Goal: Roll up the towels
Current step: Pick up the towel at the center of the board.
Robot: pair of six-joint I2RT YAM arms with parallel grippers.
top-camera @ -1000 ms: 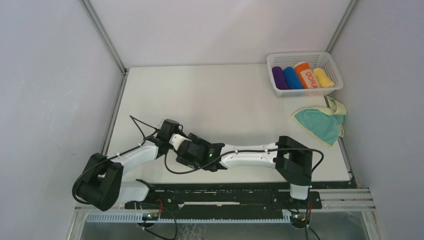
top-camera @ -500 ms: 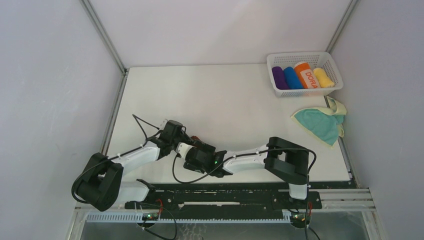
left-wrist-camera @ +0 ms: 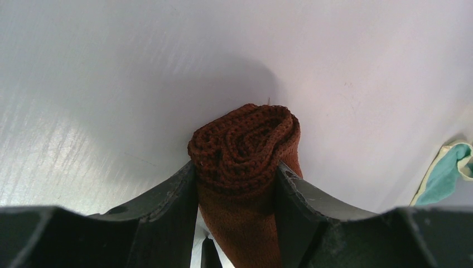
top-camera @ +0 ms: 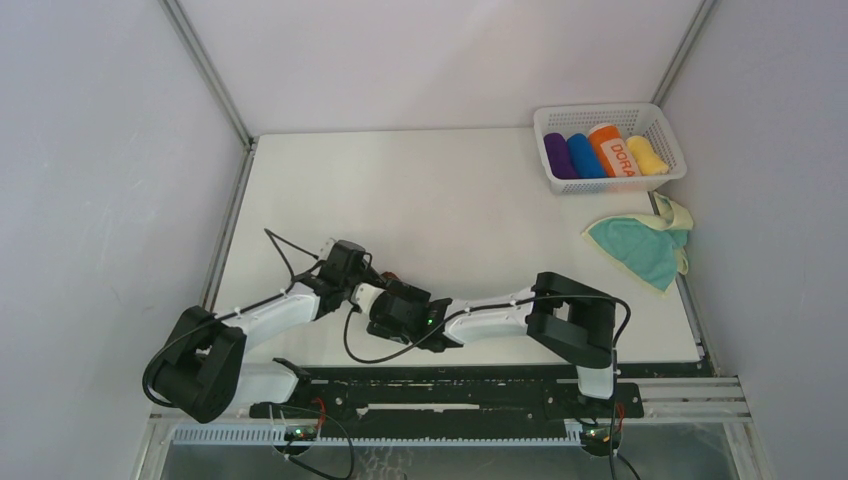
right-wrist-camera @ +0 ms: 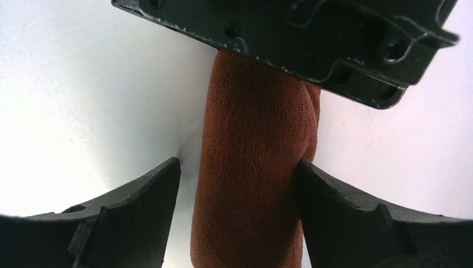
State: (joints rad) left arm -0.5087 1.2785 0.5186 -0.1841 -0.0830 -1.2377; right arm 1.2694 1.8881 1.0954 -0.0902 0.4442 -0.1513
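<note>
1. Left arm (top-camera: 270,315): reaches from the lower left of the top view toward bottom centre.

2. Left gripper (left-wrist-camera: 234,170): fingers pressed against both sides of the brown towel (left-wrist-camera: 242,139), which is pinched between them.

3. Brown towel: wound into a tight roll, its spiral end facing the left wrist camera. It lies on the table (top-camera: 450,190), low and left of centre in the top view. There the two grippers meet over it and hide it.

4. Right gripper (right-wrist-camera: 240,167): set astride the roll from the opposite side, jaws spread about the roll's width. The finger at frame right touches the cloth. The one at frame left stands just off it, with a sliver of table between. It does not squeeze the roll.

5. Right arm (top-camera: 490,318): stretched leftward along the near edge.

6. Teal towel (top-camera: 635,250): unrolled and crumpled, cream side showing at its edges, at the table's right edge, well apart from the grippers.

7. Basket (top-camera: 610,185): white, upper right, just beyond the teal towel. It holds purple, blue, orange and yellow rolls (top-camera: 585,155) side by side.
</note>
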